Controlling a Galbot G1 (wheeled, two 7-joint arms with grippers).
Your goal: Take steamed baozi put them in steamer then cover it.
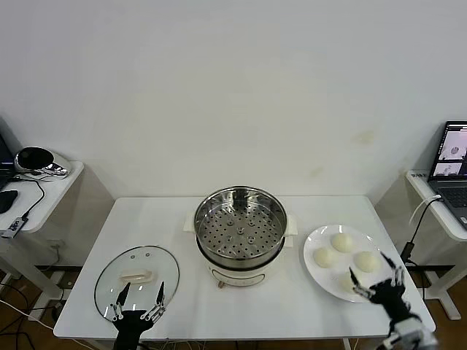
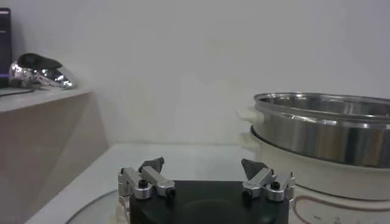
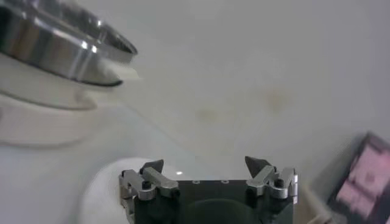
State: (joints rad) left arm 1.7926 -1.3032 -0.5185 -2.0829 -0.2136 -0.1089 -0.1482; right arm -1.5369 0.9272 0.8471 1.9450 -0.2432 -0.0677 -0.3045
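From the head view, the steamer [image 1: 240,235] stands open at the middle of the table [image 1: 182,219], its perforated tray bare. The cover [image 1: 136,283] lies flat on the table to its left, near the front edge, and the left gripper [image 1: 141,294] hovers over the cover's near rim with jaws apart and nothing in them. On the right, four steamed baozi [image 1: 323,257] sit on a white plate [image 1: 314,271]; the right gripper [image 1: 373,275] hangs over the plate's near side, jaws spread, well above the nearest bun, gripping nothing.

In the left wrist view the jaws of the left gripper [image 2: 203,165] stand wide, with the steamer [image 2: 323,131] ahead and to one side.

In the right wrist view the right gripper [image 3: 205,163] is likewise wide and empty; the steamer [image 3: 61,42] shows farther off.

The step in hand looks like the first pick. The right jaws should straddle one bun squarely, come down without nudging its neighbours, and close softly, since these buns probably dent easily. The left arm can wait at the cover.
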